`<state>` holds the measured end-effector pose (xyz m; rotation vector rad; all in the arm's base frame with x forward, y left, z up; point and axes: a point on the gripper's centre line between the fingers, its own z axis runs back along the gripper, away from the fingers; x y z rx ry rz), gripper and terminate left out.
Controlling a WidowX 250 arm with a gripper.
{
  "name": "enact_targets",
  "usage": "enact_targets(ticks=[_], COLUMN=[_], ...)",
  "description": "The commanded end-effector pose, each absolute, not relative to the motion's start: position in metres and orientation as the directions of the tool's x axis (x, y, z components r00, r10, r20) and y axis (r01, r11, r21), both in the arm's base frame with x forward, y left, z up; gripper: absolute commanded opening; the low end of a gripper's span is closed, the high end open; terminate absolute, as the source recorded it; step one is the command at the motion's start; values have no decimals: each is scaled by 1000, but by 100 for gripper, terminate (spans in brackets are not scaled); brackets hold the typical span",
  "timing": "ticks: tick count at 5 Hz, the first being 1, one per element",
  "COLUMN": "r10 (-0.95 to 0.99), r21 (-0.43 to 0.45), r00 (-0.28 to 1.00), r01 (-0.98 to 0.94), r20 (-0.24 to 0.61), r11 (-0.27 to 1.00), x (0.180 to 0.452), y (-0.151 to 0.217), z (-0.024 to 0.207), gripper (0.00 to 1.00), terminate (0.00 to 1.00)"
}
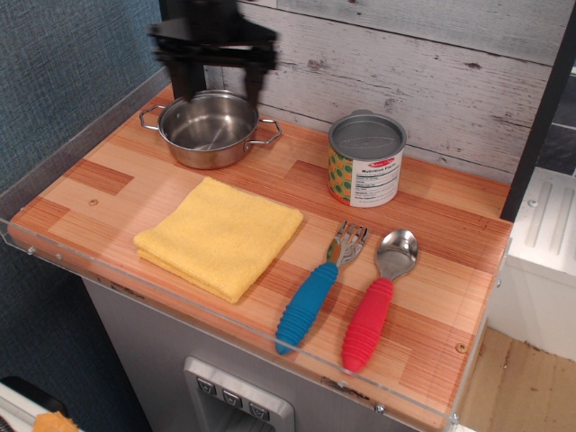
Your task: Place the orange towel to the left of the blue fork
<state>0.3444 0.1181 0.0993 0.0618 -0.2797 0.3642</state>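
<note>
The orange towel [220, 236], a folded yellow-orange square, lies flat on the wooden counter [90, 180], just left of the blue fork [315, 292]. The fork lies with its tines toward the back and its ribbed blue handle toward the front edge. My gripper [216, 79] is open and empty, raised above the back left of the counter over the steel pot [211, 129], well clear of the towel. Its image is blurred.
A red-handled spoon [376, 301] lies right of the fork. A tin can [365, 160] stands at the back middle. A white plank wall rises behind, and a clear lip [225, 315] runs along the counter's front and left edges.
</note>
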Motion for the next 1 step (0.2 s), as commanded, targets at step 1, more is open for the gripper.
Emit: enact_targets(ticks=[1], r10=[345], r21=[-16], r00=[881], r01=[-360], r20=[322], r11=[933], x=[347], y=[141], z=[120], gripper=[100], terminate=[100])
